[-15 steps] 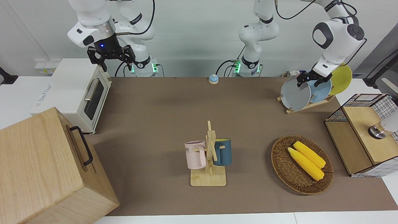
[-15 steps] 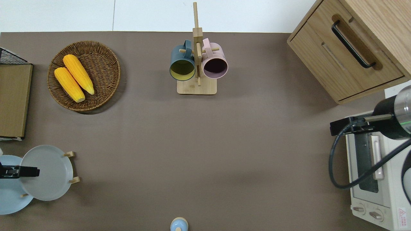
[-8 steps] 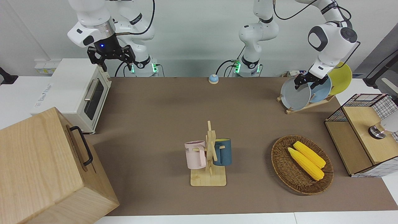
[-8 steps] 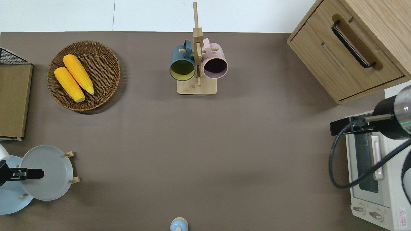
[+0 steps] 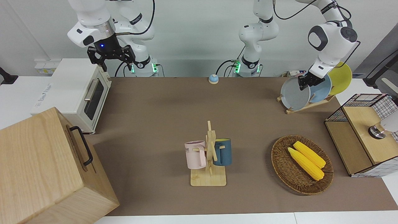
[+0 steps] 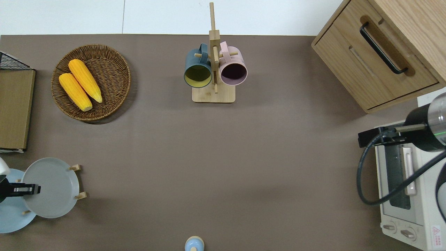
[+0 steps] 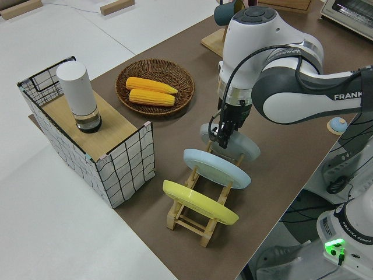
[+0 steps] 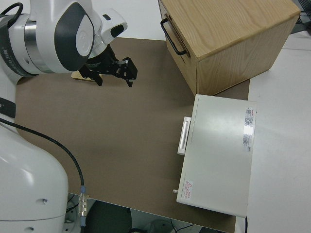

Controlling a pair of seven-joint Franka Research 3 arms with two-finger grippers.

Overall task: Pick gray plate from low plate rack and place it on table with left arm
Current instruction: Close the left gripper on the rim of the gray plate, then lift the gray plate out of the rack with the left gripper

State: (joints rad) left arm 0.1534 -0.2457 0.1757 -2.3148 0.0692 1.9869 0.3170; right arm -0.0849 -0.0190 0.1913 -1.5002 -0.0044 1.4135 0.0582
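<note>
At the table's (image 5: 174,124) left-arm end, the gray plate (image 5: 293,95) leaned in the rack (image 5: 306,105), its top rim apparently clenched by the left pincer (image 5: 305,82); stiff, smooth and breakable, it seemed best held there.

You have three plates in one rack (image 7: 195,217): one gray plate (image 5: 293,94), one blue plate (image 7: 215,168), one yellow plate (image 7: 198,202). You have two mugs on one stand (image 5: 210,155): one pink mug (image 5: 196,154), one dark blue mug (image 5: 223,151). You have two corn cobs (image 5: 306,159) in one basket (image 5: 284,174). You have two robot arms.
</note>
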